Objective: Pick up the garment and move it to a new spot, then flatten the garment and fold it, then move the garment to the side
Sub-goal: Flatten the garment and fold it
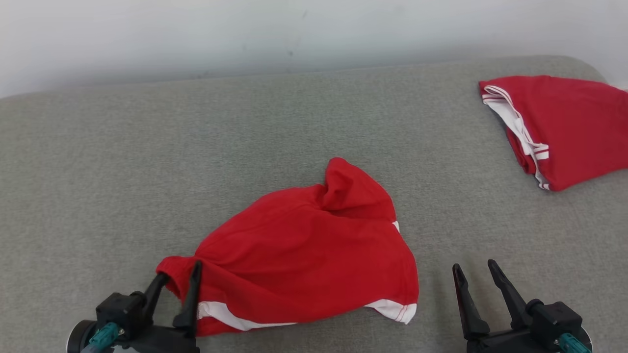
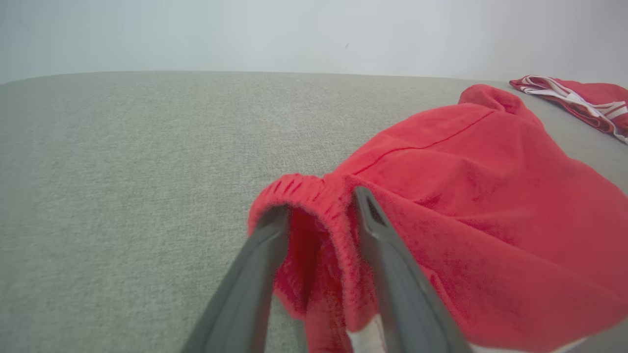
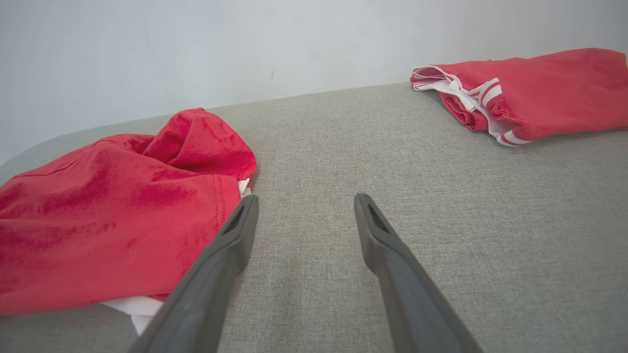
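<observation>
The garment [image 1: 304,245], red shorts with white trim, lies crumpled on the grey surface at the near middle. Its gathered waistband end points left and sits between the parted fingers of my left gripper [image 1: 180,272]. In the left wrist view the waistband [image 2: 319,196] stands loosely between the two fingers of that gripper [image 2: 321,206], whose jaws are apart and not pinching it. To the right of the garment [image 3: 98,211], my right gripper [image 1: 475,265] rests open over bare cloth, its fingers [image 3: 382,235] holding nothing.
A second red garment [image 1: 564,127] with white stripes lies folded at the far right, near the surface's rounded corner. The grey padded surface [image 1: 147,171] stretches wide to the left and behind. A pale wall [image 1: 294,34] runs along its far edge.
</observation>
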Tool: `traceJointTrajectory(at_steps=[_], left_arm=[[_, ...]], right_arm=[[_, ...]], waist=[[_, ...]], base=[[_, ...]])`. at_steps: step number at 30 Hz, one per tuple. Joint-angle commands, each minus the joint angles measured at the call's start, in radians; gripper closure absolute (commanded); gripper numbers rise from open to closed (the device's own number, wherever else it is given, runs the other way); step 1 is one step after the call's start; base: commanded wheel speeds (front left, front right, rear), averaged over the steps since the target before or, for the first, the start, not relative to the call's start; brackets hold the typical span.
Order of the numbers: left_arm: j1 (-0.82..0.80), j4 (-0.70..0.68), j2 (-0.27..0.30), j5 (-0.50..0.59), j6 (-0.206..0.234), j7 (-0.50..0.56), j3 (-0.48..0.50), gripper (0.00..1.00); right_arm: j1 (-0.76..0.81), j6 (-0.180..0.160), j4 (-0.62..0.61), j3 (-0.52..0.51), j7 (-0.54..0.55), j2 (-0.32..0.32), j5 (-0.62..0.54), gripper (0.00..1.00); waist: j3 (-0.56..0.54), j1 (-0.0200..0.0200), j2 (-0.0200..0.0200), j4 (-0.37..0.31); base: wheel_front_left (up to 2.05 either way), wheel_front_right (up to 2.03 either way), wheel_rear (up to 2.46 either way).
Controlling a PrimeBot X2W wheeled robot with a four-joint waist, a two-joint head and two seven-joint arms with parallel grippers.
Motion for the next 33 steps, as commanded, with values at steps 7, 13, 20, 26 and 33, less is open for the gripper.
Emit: traceJointTrajectory(at_steps=[7, 13, 20, 26, 33], left_arm=[[0.084, -0.119, -0.044, 0.032, -0.005, 0.0, 0.063, 0.0], [0.16, -0.221, -0.075, 0.045, 0.001, 0.0, 0.132, 0.0], [0.228, -0.275, -0.097, 0.077, 0.007, 0.0, 0.196, 0.0], [0.261, -0.336, -0.113, 0.112, 0.008, 0.0, 0.256, 0.0], [0.303, -0.352, -0.13, 0.152, 0.002, 0.0, 0.292, 0.0]], right_arm=[[0.017, -0.003, -0.013, -0.011, -0.001, 0.002, -0.012, 0.0], [0.026, -0.003, -0.014, -0.012, -0.001, 0.005, -0.016, 0.0], [0.045, -0.003, -0.015, -0.012, -0.001, 0.01, -0.013, 0.0], [0.067, -0.003, -0.022, -0.021, -0.001, 0.011, -0.011, 0.0], [0.092, -0.003, -0.035, -0.026, -0.001, 0.012, -0.017, 0.0]], waist=[[-0.044, -0.0001, -0.0001, 0.08], [-0.071, -0.0001, -0.0001, 0.11], [-0.106, -0.0001, -0.0001, 0.098], [-0.122, -0.0001, -0.0001, 0.091], [-0.142, -0.0001, -0.0001, 0.084]], base=[[0.0, 0.0, 0.0], [0.0, 0.0, 0.0], [0.0, 0.0, 0.0], [0.0, 0.0, 0.0], [0.0, 0.0, 0.0]])
